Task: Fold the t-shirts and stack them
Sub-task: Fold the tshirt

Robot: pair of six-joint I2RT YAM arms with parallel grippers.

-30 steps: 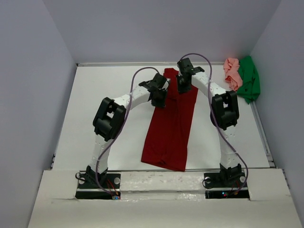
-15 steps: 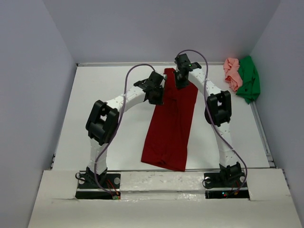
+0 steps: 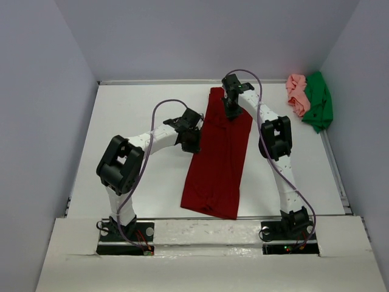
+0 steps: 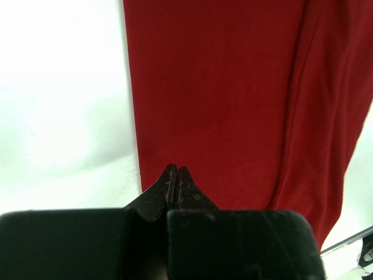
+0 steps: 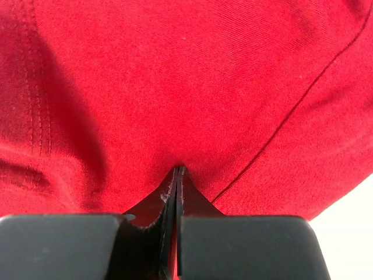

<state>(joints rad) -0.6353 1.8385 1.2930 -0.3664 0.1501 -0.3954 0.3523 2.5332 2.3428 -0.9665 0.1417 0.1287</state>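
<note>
Shows the dark red t-shirt (image 3: pixel 217 161) lying flat in the middle of the bench (image 3: pixel 140 121) as a long narrow strip with a lengthwise fold line along one side. Finds the pale pink t-shirt (image 3: pixel 297 94) and the bright green t-shirt (image 3: pixel 319 108) bunched up and touching at the far right corner, well apart from the red one. Puts the left claw (image 4: pixel 176 170), tips pressed together, at the strip's left edge, and the right claw (image 5: pixel 178 170), likewise closed tip to tip, low over the cloth near its far end.
</note>
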